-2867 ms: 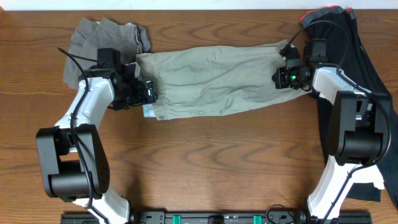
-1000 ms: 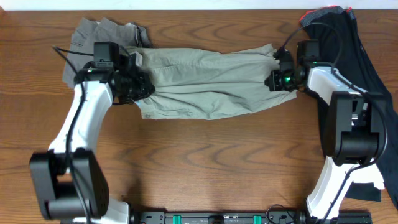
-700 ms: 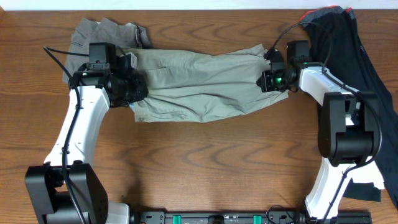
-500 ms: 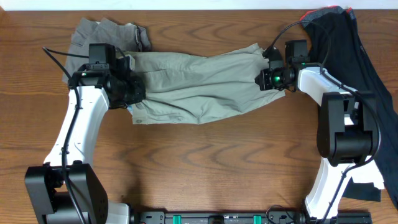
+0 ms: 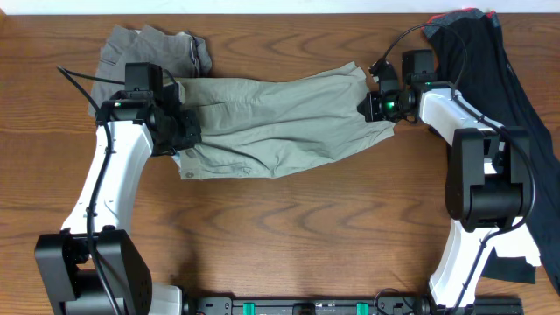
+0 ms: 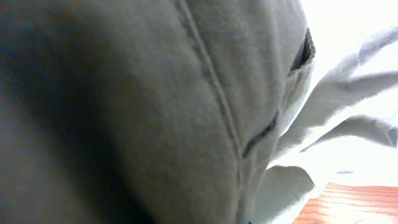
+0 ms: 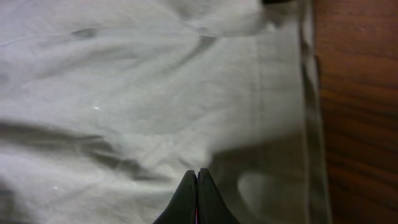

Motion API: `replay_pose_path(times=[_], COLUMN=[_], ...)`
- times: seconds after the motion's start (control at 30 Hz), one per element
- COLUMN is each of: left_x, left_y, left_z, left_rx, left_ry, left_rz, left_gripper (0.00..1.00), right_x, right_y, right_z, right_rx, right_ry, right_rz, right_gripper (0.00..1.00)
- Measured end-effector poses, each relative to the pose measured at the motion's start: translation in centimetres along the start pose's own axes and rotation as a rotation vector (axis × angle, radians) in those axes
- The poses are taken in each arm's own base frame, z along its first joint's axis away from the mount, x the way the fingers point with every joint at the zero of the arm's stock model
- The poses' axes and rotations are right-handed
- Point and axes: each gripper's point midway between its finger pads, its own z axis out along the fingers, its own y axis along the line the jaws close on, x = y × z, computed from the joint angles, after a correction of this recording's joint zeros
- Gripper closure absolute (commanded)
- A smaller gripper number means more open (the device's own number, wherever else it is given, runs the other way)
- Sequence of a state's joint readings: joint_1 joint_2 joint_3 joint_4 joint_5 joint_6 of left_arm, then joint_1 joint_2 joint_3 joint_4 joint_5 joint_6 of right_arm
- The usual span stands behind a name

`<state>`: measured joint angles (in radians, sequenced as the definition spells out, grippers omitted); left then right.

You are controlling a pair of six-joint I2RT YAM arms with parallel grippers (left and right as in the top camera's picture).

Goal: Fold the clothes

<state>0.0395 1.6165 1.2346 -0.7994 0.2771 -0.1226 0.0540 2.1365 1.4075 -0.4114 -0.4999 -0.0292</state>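
Clothes, three items, on a wooden desk (image 5: 280, 236).

1. Long black garment (image 5: 499, 70): right edge of the desk, running from the far right corner toward the near side, partly under the right arm.
2. Khaki-beige shorts (image 5: 271, 122): far centre of the desk, stretched left to right between the two arms, wrinkled, with the right end lying farther back than the left. A seam and pocket edge fill the left wrist view.
3. Darker grey shorts (image 5: 122, 44): far left corner, crumpled, touching the left end of the khaki pair.
4. Left fingers (image 5: 185, 133): closed on the bunched left end of the khaki-beige shorts, the tips buried in cloth.
5. Right fingers (image 7: 197, 180): pressed fully together, resting on the right end of the khaki-beige shorts near its hem, bare desk just beyond.
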Motion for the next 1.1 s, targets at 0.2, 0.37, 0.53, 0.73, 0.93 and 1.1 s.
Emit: replay_pose_path(times=[0.2, 0.37, 0.53, 0.73, 0.93, 1.1], left_x=[0.1, 0.1, 0.2, -1.0, -2.4, -3.2], left_y=[0.1, 0.2, 0.0, -1.4, -6.8, -12.6], left_z=[0.0, 0.0, 0.0, -0.6, -0.3, -0.4], left_rx=[-0.008, -0.009, -0.002, 0.036, 0.117, 0.215], left_ry=[0.004, 0.004, 0.01, -0.031, -0.116, -0.2], left_rz=[-0.002, -0.002, -0.003, 0.001, 0.06, 0.117], left_gripper=[0.94, 0.94, 0.94, 0.94, 0.94, 0.94], right_x=[0.2, 0.5, 0.6, 0.0, -0.2, -0.1], right_y=[-0.5, -1.0, -1.0, -0.5, 0.0, 0.2], right_z=[0.0, 0.4, 1.1, 1.9, 2.3, 2.3], right_rx=[0.031, 0.048, 0.027, -0.016, -0.03, -0.032], right_ry=[0.007, 0.018, 0.025, 0.019, 0.018, 0.02], right_rz=[0.003, 0.008, 0.011, 0.005, -0.006, -0.008], right_gripper=[0.99, 0.99, 0.99, 0.99, 0.99, 0.99])
